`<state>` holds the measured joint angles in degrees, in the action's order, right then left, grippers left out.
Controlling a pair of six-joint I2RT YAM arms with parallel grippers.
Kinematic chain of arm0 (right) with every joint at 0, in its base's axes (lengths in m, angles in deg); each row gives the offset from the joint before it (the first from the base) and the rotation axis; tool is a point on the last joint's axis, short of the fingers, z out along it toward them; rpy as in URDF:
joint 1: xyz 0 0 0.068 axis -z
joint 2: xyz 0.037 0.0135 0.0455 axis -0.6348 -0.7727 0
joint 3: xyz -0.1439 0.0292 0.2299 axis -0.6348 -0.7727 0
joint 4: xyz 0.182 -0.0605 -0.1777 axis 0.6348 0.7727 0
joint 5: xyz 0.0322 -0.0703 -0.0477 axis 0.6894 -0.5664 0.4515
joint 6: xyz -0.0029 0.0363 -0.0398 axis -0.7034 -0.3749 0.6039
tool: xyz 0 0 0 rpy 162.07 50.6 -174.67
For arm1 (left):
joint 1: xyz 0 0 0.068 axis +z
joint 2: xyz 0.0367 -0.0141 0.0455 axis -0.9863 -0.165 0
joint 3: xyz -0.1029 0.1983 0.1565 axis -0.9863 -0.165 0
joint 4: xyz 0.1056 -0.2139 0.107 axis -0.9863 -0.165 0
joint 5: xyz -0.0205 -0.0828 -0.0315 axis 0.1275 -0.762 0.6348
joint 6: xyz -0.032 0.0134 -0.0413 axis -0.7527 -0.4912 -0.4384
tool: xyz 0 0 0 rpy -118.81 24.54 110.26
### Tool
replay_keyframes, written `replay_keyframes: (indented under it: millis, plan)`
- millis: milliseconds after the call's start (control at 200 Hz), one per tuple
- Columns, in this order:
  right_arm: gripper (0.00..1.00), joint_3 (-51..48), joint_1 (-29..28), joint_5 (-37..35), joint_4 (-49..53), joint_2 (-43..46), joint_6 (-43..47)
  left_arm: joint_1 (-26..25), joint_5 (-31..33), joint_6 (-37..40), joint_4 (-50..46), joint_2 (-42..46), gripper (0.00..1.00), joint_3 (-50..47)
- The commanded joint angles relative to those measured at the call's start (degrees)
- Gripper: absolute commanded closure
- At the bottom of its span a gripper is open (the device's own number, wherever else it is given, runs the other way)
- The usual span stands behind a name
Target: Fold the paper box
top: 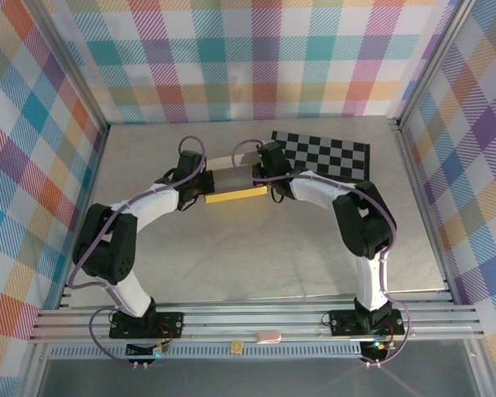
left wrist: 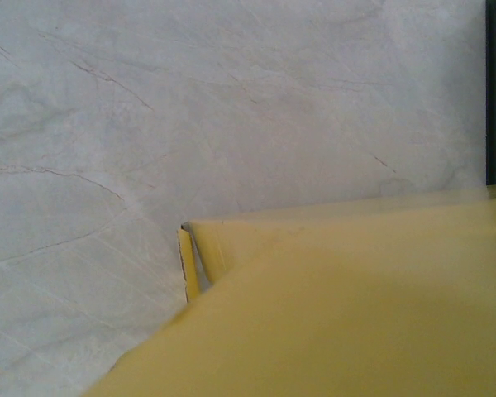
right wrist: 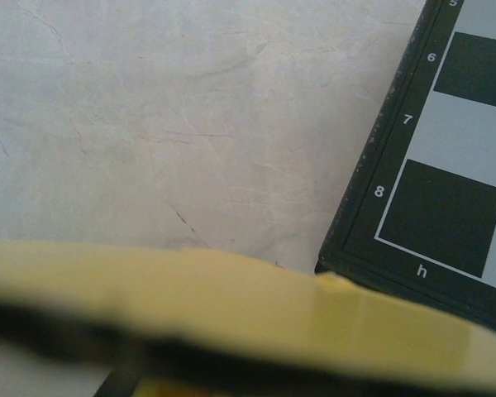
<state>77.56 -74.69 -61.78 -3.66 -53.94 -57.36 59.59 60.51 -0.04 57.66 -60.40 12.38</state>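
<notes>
Both grippers meet at mid-table, the left gripper (top: 200, 184) at the left end of the paper box (top: 236, 195) and the right gripper (top: 270, 182) at its right end. Each is closed. Whether a layer of card is pinched between the fingers cannot be told, since yellow cardboard hides them in both wrist views.

The box sits on the marble table (top: 256, 256) as a shallow, partly formed shape, its yellow front wall facing the arm bases.

Likely trouble starts at the left corner. There the left wrist view shows a small tab (left wrist: 188, 265) standing apart from the wall with a gap behind it. If it is left untucked, that corner will probably spring open once pressure comes off.

The card is thin, so two arms working opposite ends could buckle the walls by pressing inward. Pulling apart could tear a crease.

Just beyond the right end lies the checkered board (top: 322, 153), its near corner close to the box's edge in the right wrist view. A push that way could catch a flap on the raised rim or ride the box up onto the board.
</notes>
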Motion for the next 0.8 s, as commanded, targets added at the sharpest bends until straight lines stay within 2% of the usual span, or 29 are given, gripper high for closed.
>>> replay_keyframes:
  millis: [0,130,455,655,795]
  plan:
    - [0.97,0.94,-1.90,2.82,4.14,2.33,-1.09,-2.62,-1.81,1.87,-0.25,1.04,1.00,-2.20]
    - [0.89,3.86,-1.90,2.11,10.44,2.89,-4.16,-3.60,0.38,3.03,-1.63,0.38,1.00,-2.61]
    - [0.53,2.88,-1.91,4.95,18.50,9.65,-18.39,-4.36,2.74,3.04,-2.67,-0.79,1.00,-2.69]
    - [0.48,0.60,-1.89,7.07,21.25,14.54,-29.31,-4.67,2.72,3.04,-2.91,-1.41,1.00,-1.84]
    - [0.48,1.11,-1.91,7.89,22.90,15.13,-33.16,-5.02,2.83,3.04,-3.06,-1.66,1.00,-1.11]
